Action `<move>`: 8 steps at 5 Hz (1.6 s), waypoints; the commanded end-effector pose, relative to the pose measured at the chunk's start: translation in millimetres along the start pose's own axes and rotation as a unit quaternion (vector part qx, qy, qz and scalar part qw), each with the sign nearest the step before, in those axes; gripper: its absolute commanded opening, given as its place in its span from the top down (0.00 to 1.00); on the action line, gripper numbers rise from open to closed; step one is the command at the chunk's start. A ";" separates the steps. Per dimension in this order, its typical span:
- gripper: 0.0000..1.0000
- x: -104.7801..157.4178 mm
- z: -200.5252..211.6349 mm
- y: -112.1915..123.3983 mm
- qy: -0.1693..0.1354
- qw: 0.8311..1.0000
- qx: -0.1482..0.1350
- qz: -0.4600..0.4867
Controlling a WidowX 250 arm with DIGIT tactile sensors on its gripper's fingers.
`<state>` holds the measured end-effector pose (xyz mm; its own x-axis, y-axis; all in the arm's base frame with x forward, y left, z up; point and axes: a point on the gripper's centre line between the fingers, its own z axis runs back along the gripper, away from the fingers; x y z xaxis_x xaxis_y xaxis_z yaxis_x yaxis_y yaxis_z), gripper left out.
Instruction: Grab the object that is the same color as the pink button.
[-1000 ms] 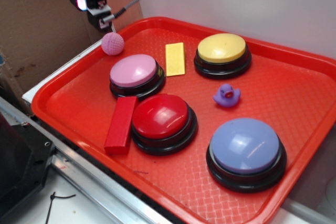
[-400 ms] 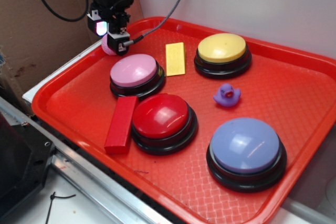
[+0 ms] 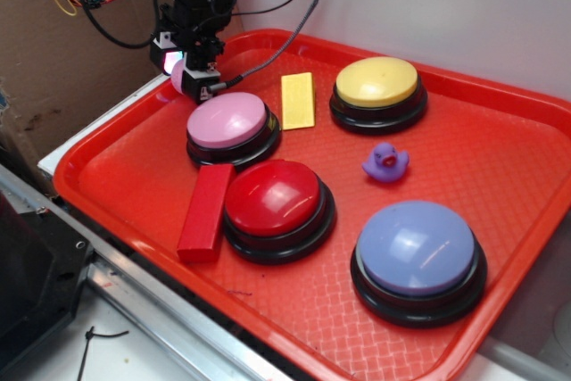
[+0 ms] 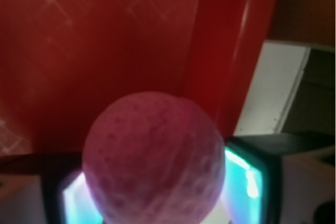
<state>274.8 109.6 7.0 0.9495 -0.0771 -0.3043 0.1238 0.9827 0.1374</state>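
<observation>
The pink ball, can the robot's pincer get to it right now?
Probably yes. The pincer is already down around the pink ball near the tray edge, nothing blocking; whether it has squeezed shut is unclear.

no readable text, no labels, no numbers anywhere

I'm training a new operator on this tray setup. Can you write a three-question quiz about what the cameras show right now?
1. True or false: the claw is down at the pink ball near the tray's back left rim.
2. Which thing lies between the pink button and the yellow button?
A. the red block
B. the flat yellow block
C. the purple duck
3. Fill in: in the wrist view, the ball sits between the claw's two ____.

Key:
1. True
2. B
3. fingers; whether they already press on the ball cannot be told.
</observation>
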 end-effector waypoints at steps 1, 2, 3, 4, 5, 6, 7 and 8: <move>1.00 -6.5 26.5 3.7 -0.048 0.999 0.002 0.013; 1.00 -21.1 75.6 1.0 -0.114 0.993 -0.004 0.023; 1.00 -39.6 123.3 -2.0 -0.162 0.986 -0.036 0.032; 1.00 -58.8 157.0 -15.0 -0.193 0.978 -0.071 0.026; 1.00 -81.7 186.0 -37.6 -0.214 0.972 -0.100 0.007; 1.00 -96.3 197.3 -55.9 -0.211 0.974 -0.086 0.007; 1.00 -108.4 205.9 -72.7 -0.174 0.982 -0.058 0.033; 1.00 -111.4 204.3 -72.7 -0.162 0.983 -0.058 0.063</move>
